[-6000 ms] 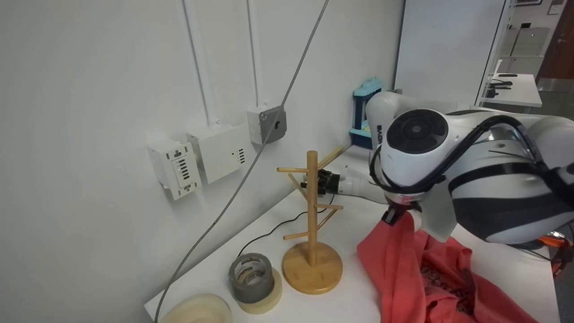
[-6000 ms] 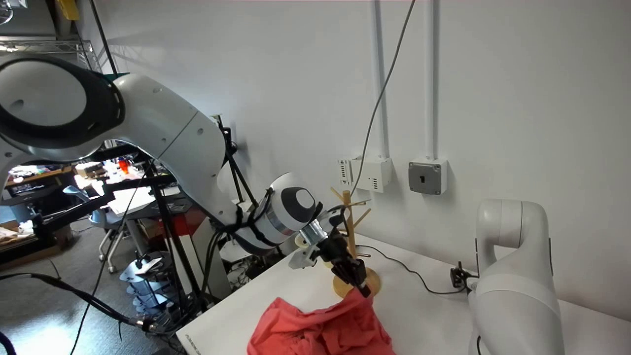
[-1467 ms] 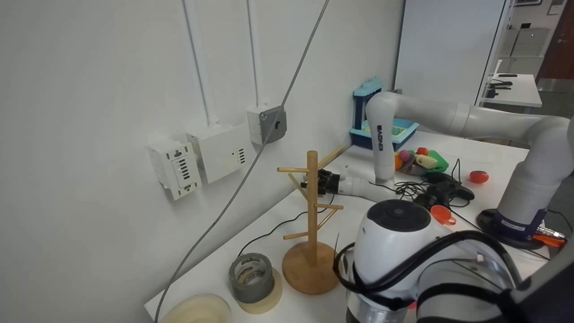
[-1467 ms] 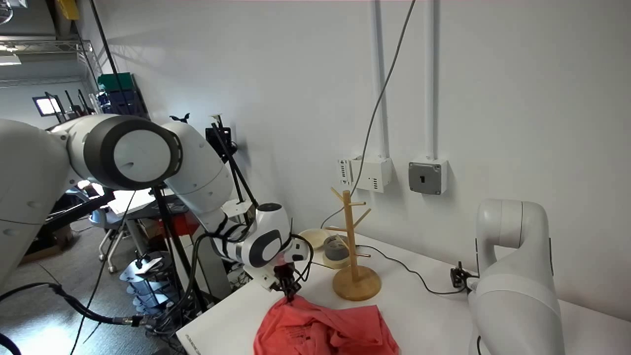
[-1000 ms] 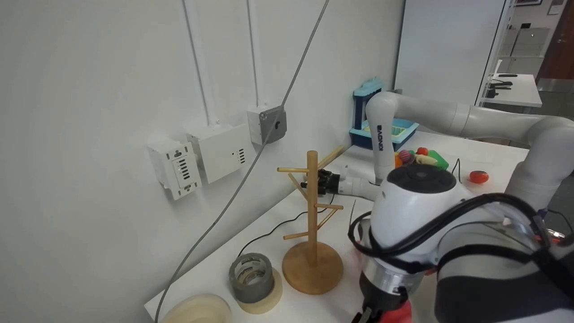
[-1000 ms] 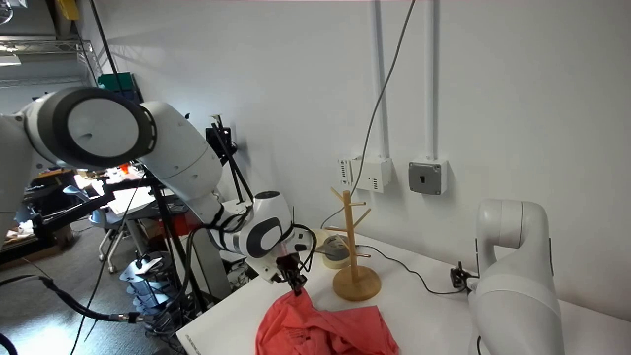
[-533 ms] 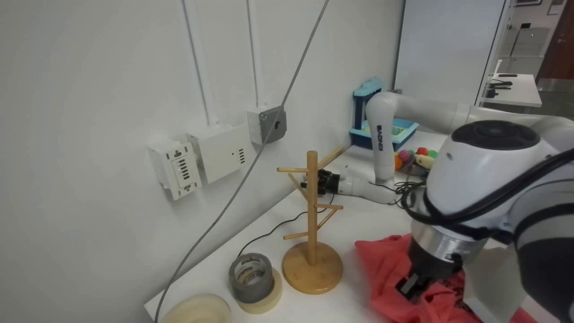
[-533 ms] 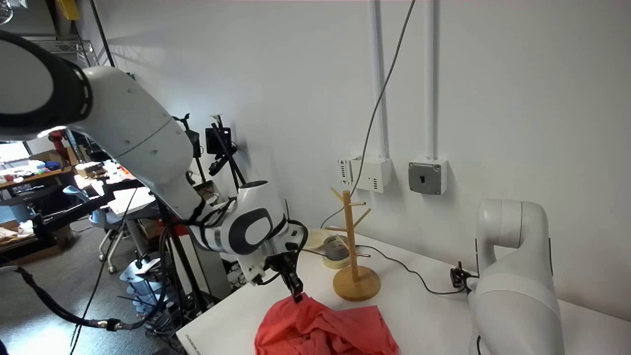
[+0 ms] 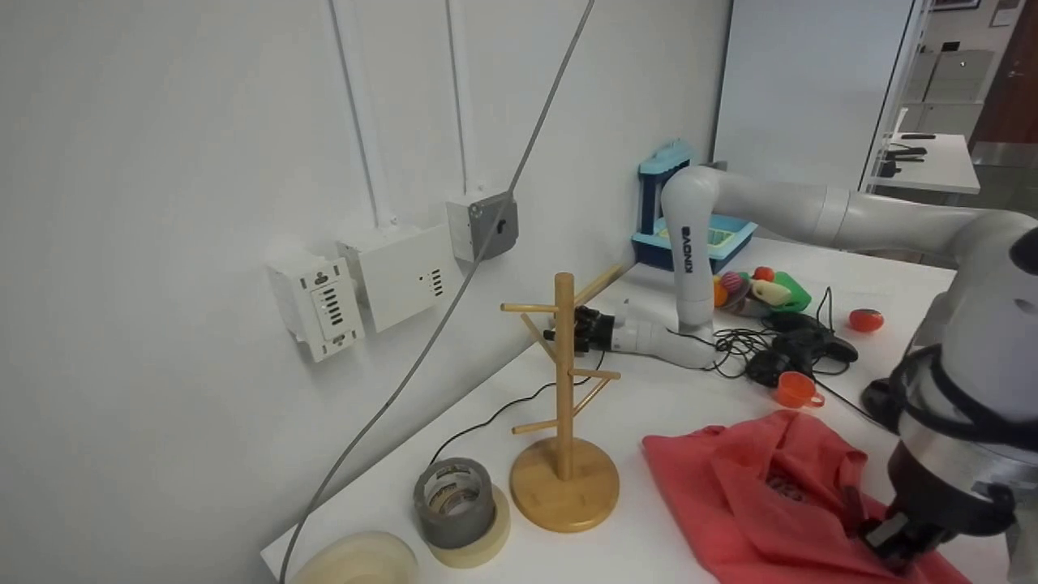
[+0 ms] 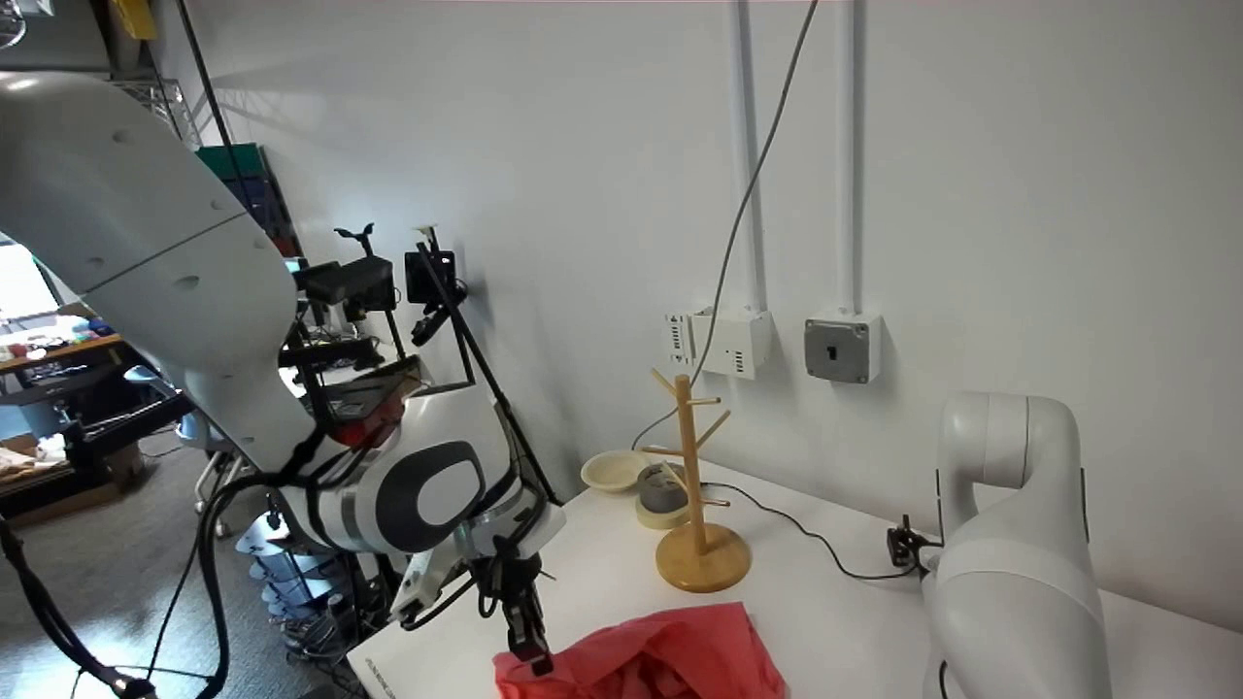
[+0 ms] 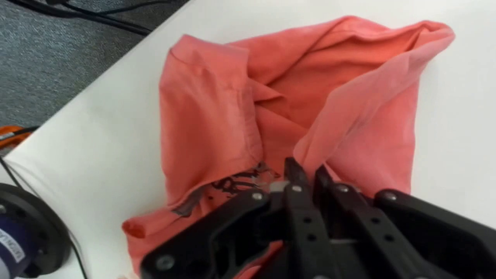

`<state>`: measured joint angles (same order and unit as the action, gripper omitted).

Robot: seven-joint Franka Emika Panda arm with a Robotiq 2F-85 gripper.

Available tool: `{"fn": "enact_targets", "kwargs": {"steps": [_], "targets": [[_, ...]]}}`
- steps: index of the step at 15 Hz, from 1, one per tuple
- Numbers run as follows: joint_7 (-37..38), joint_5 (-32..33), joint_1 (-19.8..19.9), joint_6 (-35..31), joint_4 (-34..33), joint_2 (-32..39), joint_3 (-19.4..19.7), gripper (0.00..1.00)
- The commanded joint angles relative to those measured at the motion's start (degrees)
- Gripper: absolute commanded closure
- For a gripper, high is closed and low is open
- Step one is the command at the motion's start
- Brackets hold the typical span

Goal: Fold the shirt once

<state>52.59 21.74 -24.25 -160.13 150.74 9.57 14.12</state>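
The shirt, a rumpled coral-red cloth (image 9: 754, 495) with dark print, lies on the white table; it also shows in an exterior view (image 10: 680, 650), cut off by the lower edge. In the wrist view the shirt (image 11: 209, 112) has folds lying over the print. My gripper (image 11: 306, 164) is low over it, its fingers close together with a narrow pinch of cloth between the tips. A ridge of cloth runs from the far corner into the tips. In both exterior views my gripper (image 9: 880, 539) (image 10: 534, 660) is down at the shirt, pointing downward. The arm hides some cloth.
A wooden stand (image 9: 565, 487) rises beside the shirt. Tape rolls (image 9: 454, 507) and a bowl (image 9: 357, 560) lie beyond it. An orange cup (image 9: 795, 389), black controllers (image 9: 799, 349) and another arm (image 9: 811, 207) are behind the shirt. The table's edge (image 11: 97, 81) is near.
Six seconds ago my gripper held up a shirt corner near the stand. Over the last second it moved away from the stand and lower; the cloth peak under it has dropped and flattened.
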Motion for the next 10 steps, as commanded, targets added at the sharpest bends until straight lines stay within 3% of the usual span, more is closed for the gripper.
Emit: {"fn": "enact_targets", "kwargs": {"steps": [1, 3, 4, 6, 10], "targets": [[8.4, 6.1, 0.2, -0.1, 6.2, -6.6, 2.6, 0.98], [10.1, 7.2, 0.9, 0.2, 7.8, -8.1, 2.7, 0.98], [10.4, 7.6, 1.1, 0.4, 8.4, -8.9, 2.8, 0.68], [9.3, 5.9, 1.3, 1.0, 7.6, -8.3, 2.3, 0.58], [6.7, 4.6, 1.5, 0.9, 6.5, -7.8, 2.0, 0.27]]}}
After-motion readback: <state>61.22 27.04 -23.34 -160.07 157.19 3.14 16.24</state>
